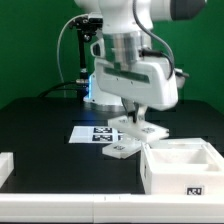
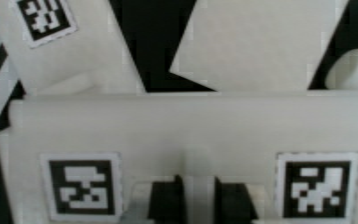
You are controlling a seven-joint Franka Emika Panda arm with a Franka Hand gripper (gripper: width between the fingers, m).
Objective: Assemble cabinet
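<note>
— Where is the cabinet?

— In loose parts on the black table (image 1: 40, 125). The box (image 1: 180, 178) stands open-topped at the exterior view's right, near the front edge, with a tag (image 1: 195, 188) on its front wall. A few flat panels (image 1: 121, 150) lie mid-table, just beside the box's back corner.

— And the gripper?

— The gripper (image 1: 135, 120) points down over those panels, low, at or just above them. In the wrist view its dark fingers (image 2: 165, 198) stand close together, with only a thin white sliver between them, against a panel (image 2: 194, 130) that carries two tags. I cannot tell whether they pinch it.

— What lies around it?

— Another panel (image 2: 247, 50) slants beyond the tagged one, with black table showing between them. The marker board (image 1: 88, 133) lies flat at the exterior view's left of the panels, touching or nearly touching them. A further white part (image 1: 5, 168) shows at that view's left edge, well apart from the rest.

— Anything in the way?

— The gripper's fingers hide only a little of the tagged panel in the exterior view. The box stands close on the right.
</note>
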